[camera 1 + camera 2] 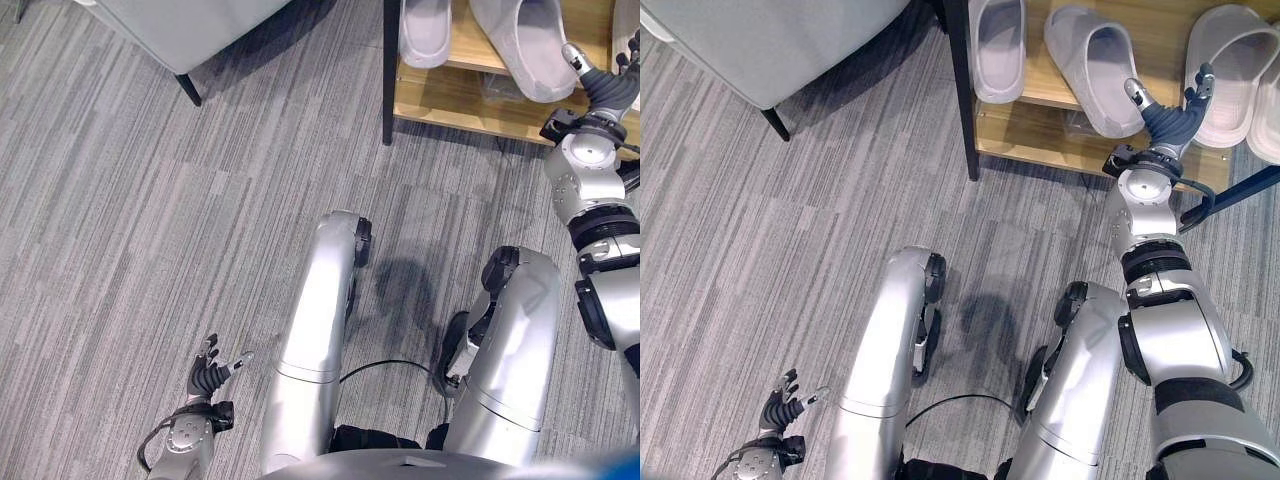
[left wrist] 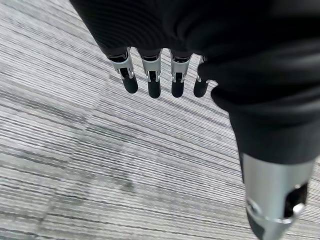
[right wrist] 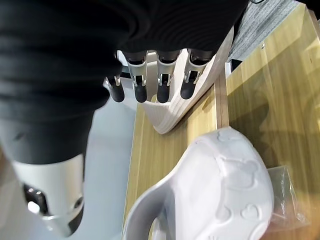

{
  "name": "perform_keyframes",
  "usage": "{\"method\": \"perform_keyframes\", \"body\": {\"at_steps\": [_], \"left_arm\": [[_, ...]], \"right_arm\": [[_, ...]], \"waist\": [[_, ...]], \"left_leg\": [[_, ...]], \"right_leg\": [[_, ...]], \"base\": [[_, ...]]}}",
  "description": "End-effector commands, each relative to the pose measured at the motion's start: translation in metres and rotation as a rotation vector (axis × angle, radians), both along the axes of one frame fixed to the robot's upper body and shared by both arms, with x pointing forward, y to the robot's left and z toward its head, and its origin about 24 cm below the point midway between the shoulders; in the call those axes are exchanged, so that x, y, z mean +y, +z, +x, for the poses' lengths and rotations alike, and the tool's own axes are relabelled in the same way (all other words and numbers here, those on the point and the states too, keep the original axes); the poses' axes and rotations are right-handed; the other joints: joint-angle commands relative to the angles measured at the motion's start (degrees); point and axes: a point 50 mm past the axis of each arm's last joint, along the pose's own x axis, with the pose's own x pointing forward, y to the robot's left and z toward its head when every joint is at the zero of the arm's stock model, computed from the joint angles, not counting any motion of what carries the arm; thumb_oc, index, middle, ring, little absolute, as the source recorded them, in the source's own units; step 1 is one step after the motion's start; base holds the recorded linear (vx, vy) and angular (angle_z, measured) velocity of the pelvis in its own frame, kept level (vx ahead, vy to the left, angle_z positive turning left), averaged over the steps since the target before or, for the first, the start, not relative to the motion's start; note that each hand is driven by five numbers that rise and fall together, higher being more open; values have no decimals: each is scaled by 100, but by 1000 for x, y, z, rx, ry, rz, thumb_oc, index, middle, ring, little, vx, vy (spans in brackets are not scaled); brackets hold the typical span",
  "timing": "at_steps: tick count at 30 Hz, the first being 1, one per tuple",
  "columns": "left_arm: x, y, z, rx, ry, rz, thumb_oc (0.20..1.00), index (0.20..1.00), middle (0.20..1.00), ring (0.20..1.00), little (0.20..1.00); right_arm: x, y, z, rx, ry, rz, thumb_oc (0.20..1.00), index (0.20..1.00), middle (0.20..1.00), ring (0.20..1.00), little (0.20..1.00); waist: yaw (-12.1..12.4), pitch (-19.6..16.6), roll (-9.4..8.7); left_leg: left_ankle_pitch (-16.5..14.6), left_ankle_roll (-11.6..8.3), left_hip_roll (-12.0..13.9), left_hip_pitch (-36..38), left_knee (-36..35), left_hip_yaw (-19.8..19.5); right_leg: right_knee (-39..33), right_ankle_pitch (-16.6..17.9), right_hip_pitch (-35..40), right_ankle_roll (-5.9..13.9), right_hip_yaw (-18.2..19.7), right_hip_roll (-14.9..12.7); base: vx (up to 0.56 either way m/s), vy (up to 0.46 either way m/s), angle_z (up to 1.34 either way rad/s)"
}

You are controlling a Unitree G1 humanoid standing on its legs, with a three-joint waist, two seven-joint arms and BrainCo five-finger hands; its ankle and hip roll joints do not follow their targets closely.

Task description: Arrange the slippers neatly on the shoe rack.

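Several light grey slippers lie on the wooden shoe rack (image 1: 1040, 95). One slipper (image 1: 996, 45) is at the left end and a second slipper (image 1: 1092, 68) lies slanted beside it. A pair (image 1: 1236, 70) rests at the right. My right hand (image 1: 1164, 118) hovers open between the slanted slipper and the pair, fingers spread, holding nothing. In the right wrist view its straight fingers (image 3: 138, 86) point past a near slipper (image 3: 227, 185) toward another slipper (image 3: 186, 102) lying flat. My left hand (image 1: 207, 378) hangs open low over the carpet, fingers (image 2: 154, 80) relaxed.
A grey upholstered seat (image 1: 190, 25) on a black leg (image 1: 188, 88) stands at the far left. The rack's black post (image 1: 958, 90) marks its left end. A clear plastic bag (image 3: 286, 200) lies on the shelf by the near slipper. Grey striped carpet (image 1: 120, 250) covers the floor.
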Motion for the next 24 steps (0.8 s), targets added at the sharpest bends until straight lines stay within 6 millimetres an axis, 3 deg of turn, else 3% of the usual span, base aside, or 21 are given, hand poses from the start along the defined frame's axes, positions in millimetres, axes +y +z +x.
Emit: {"method": "perform_keyframes", "body": {"at_steps": [1,14,24], "left_arm": [[-3,-1,-15,13,-32,19,1000,1000,1000,1000,1000],[-2,0,-20,19,-39,16,1000,1000,1000,1000,1000],[-2,4,-17,12,-72,37,1000,1000,1000,1000,1000]], "right_arm": [[8,27,-4,-113,12,-85,1000,1000,1000,1000,1000],[4,6,1,-20,29,-76,1000,1000,1000,1000,1000],[30,-7,8,5,135,-76,1000,1000,1000,1000,1000]], "waist": [[304,-239,109],[313,-239,153],[308,-239,177]], "left_leg": [[-707,148,-60,64,282,-281],[-752,169,-70,64,325,-285],[-757,176,-57,64,339,-244]], "right_leg": [[-297,1318,-215,-638,799,121],[-271,1375,-206,-615,852,157],[-237,1398,-194,-614,872,168]], "base": [[0,0,0],[0,0,0],[0,0,0]]}}
